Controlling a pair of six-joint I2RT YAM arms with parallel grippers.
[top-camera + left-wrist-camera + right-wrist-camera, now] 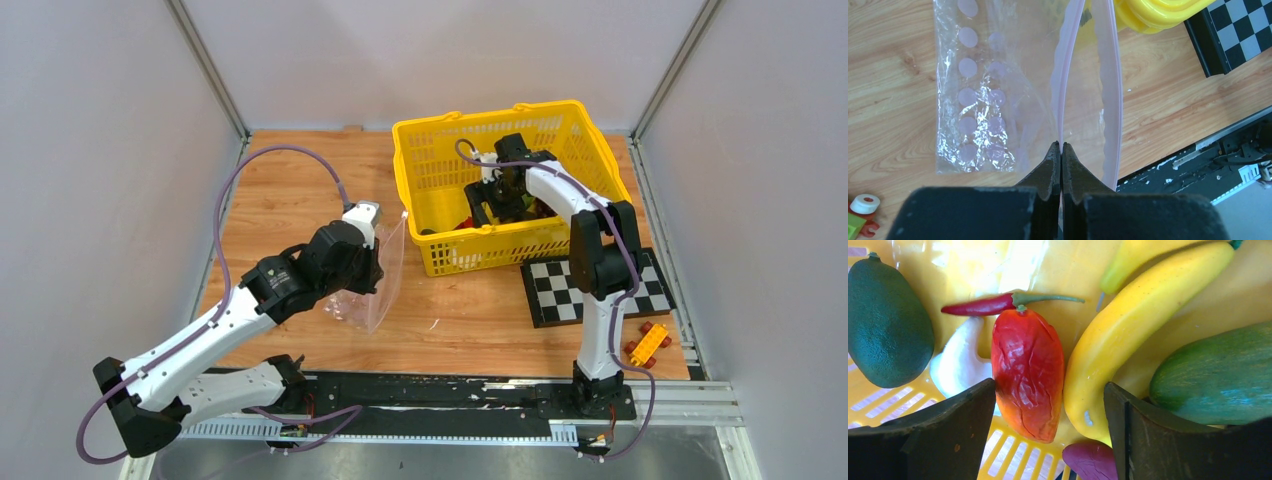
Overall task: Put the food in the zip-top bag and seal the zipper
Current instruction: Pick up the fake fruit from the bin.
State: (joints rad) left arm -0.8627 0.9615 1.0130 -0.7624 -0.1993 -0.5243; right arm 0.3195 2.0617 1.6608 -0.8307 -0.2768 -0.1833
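A wooden table (pixel 290 190) is carrying a yellow mesh plastic basket (pixel 420 150) at the back, and a clear floppy zip-top bag printed with pale pink dots (pixel 385 280) is standing just in front of the basket's left corner.

The left gripper (pixel 1061 147) is pinching one lip of the bag's mouth, its black fingers pressed tightly together on the thin pale pink zipper strip (pixel 1064 80). The other lip is bowing away to the right, so the mouth is gaping.

The right gripper (pixel 1050 390) is reaching down into the basket with its jaws spread wide. Between them are lying a wrinkled red plastic pepper (pixel 1028 375) and a curved yellow toy banana (pixel 1128 335); whether the fingers are touching either is hard to tell.

Around these are a dark green avocado-shaped piece (pixel 885 325), a thin red chilli (pixel 983 304), a striped green cucumber-like piece (pixel 1218 375) and a dark purple piece (pixel 1090 460).

A black-and-white checkerboard (pixel 600 285) is lying in front of the basket's right end, an orange toy car (pixel 648 343) near it.
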